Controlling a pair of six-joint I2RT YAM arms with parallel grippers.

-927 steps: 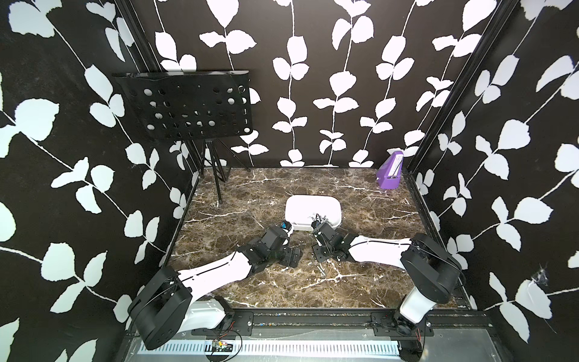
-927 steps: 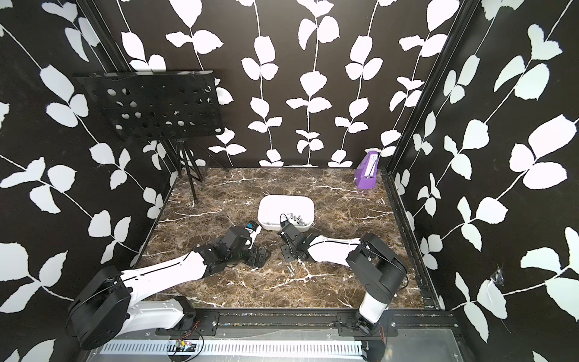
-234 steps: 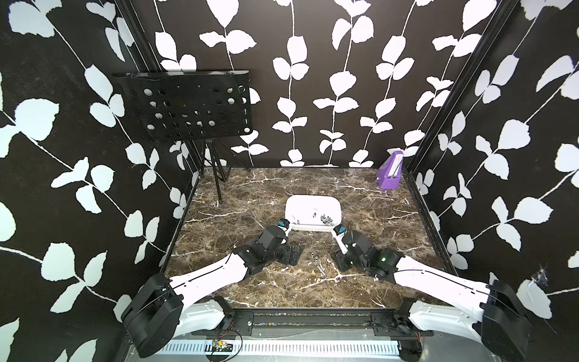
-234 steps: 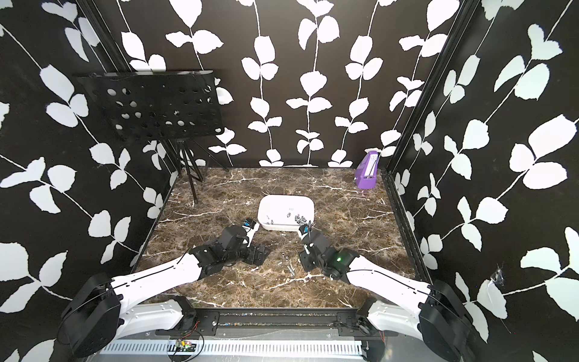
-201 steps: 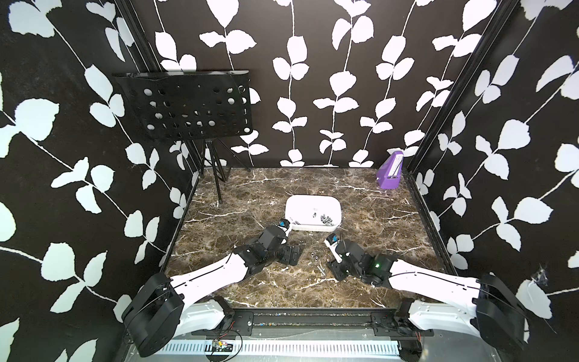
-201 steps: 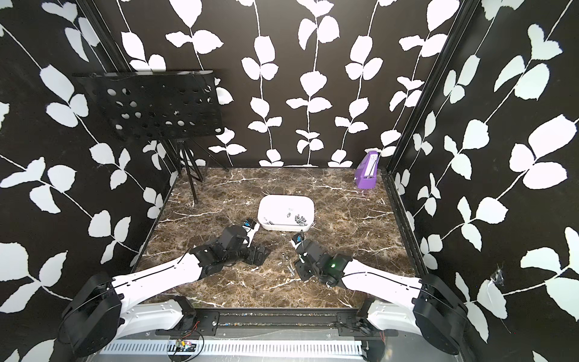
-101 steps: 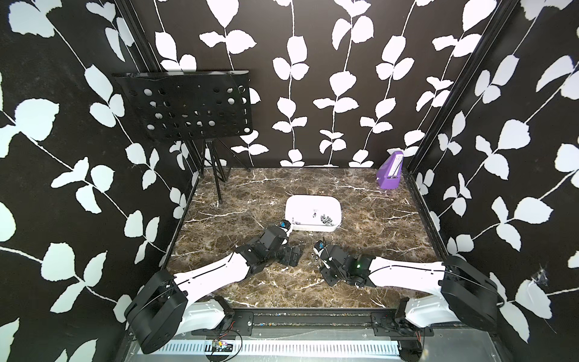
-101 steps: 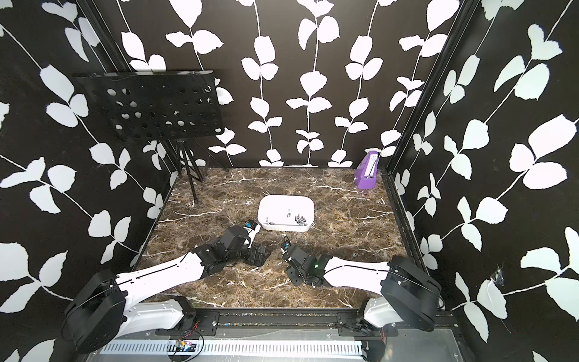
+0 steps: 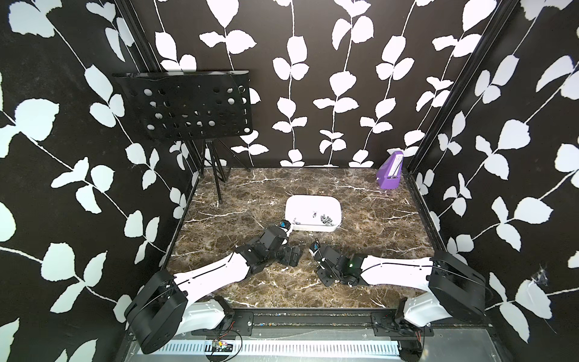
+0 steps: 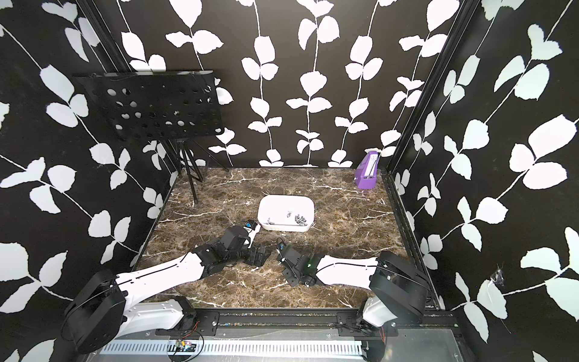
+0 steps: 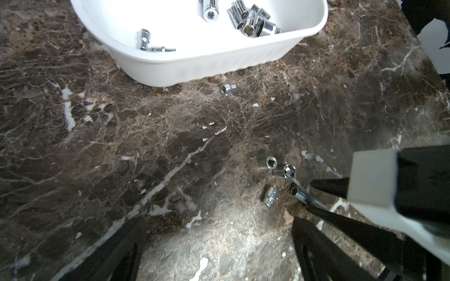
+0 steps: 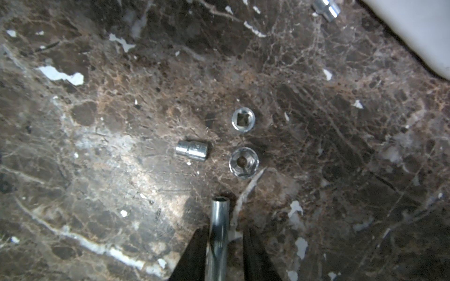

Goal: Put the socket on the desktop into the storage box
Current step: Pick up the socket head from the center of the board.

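A long chrome socket (image 12: 219,219) lies on the dark marble desktop (image 9: 376,225). My right gripper (image 12: 224,230) straddles it: one finger (image 12: 198,245) touches it and the other stands a small gap away. In the left wrist view the same socket (image 11: 300,194) shows between those black fingers. Three short sockets sit just beyond it: one lying down (image 12: 192,150) and two upright (image 12: 243,119), (image 12: 243,162). Another small socket (image 11: 228,88) lies close to the white storage box (image 9: 300,203), which holds several sockets. My left gripper (image 11: 216,220) hovers open over bare marble beside the group.
A purple wedge-shaped box (image 9: 390,175) stands at the back right corner. A black perforated music stand (image 9: 188,109) on a tripod (image 9: 216,175) occupies the back left. Patterned walls close in on three sides, and a black rail runs along the desktop's front edge.
My right arm has moved toward the front edge from beside the storage box to the group of sockets, and its jaws have narrowed around the long one. The left arm has hardly moved.
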